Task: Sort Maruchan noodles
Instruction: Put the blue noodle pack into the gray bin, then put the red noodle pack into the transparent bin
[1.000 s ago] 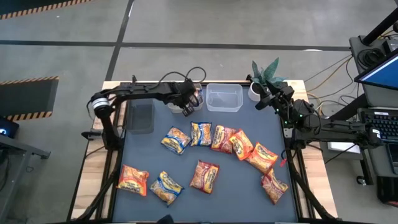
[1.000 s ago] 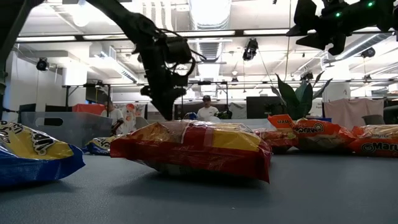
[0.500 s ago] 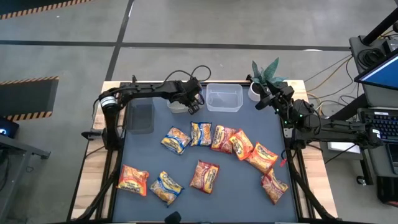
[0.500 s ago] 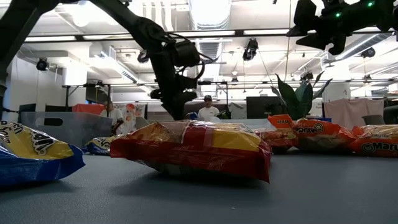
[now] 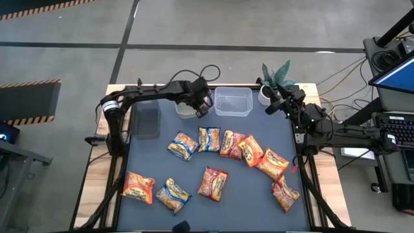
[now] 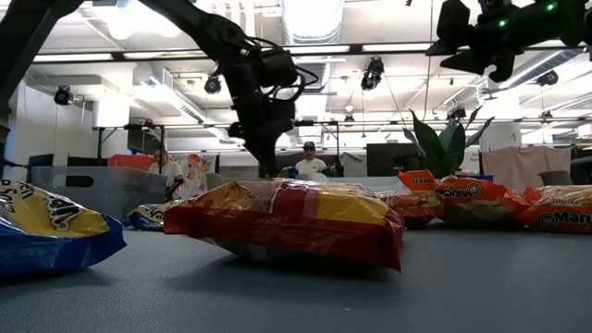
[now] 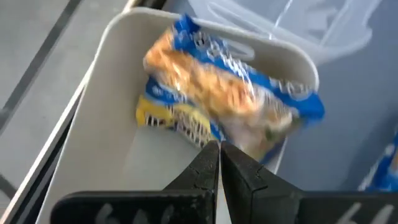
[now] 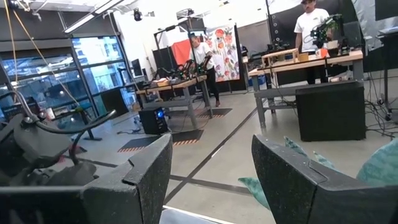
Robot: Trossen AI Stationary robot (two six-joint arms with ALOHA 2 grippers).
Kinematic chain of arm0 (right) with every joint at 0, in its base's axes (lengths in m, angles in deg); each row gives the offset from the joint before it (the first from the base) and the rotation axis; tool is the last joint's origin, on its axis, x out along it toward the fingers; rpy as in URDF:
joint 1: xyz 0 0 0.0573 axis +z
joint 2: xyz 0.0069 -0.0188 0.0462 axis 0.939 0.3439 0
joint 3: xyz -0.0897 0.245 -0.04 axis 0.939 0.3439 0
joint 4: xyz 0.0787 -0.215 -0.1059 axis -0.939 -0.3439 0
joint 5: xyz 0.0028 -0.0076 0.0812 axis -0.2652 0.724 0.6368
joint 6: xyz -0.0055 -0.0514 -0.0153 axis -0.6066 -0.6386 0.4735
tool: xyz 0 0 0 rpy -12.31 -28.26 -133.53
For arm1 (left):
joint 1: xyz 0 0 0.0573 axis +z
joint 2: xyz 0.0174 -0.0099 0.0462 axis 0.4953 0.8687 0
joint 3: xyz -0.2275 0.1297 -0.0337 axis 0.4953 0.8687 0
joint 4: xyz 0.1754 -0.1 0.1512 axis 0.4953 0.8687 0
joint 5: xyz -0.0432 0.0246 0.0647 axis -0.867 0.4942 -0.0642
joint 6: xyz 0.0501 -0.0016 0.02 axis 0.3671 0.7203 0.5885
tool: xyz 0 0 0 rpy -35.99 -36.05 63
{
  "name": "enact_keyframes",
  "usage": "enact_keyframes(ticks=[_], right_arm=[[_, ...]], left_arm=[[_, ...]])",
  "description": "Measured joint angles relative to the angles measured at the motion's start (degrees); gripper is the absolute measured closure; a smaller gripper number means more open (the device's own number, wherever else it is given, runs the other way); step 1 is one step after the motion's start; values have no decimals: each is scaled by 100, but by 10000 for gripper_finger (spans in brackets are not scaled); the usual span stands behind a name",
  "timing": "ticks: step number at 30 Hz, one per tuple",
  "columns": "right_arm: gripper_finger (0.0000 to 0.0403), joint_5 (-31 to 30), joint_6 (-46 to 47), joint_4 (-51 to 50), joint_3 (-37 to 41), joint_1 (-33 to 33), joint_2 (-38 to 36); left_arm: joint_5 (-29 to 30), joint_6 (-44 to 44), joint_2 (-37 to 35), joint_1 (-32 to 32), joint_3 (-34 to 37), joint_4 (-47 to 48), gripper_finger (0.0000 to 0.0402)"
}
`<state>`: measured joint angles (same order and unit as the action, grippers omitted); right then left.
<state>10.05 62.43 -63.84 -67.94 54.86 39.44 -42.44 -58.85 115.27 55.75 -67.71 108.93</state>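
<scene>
Left claw [image 7: 219,163] together, empty, over far tub [image 7: 109,124]; right claw [image 8: 211,177] apart, parked. Noodle packets [image 5: 213,182]: light, crinkly, brittle inside; pinch mid-body.

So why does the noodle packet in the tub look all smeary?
In the left wrist view the blue-and-yellow noodle packet is blurred, seemingly motion blur, though the left gripper stays crisp; in the low view the nearest red packet looks sharp.
</scene>
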Motion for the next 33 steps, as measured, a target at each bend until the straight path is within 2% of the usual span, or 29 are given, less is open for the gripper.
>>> enact_keyframes(ticks=[9,12,15,18,29,33], right_arm=[[193,7,59,-435,-355,0,490],[193,9,61,-438,-489,0,766],[193,11,61,-439,-614,0,1038],[193,26,61,-442,-730,2,1270],[193,20,240,-826,-1212,11,1827],[193,139,1057,-1286,-1312,11,1934]], left_arm=[[-64,156,-741,-98,68,346,402],[-457,159,-1116,-286,72,430,402],[-1089,233,-1483,-554,234,524,401],[-1537,277,-1907,-935,637,418,401],[-1519,-42,-3174,-2409,2307,-891,401],[-1493,-157,-3481,-2645,2674,-1053,401]])
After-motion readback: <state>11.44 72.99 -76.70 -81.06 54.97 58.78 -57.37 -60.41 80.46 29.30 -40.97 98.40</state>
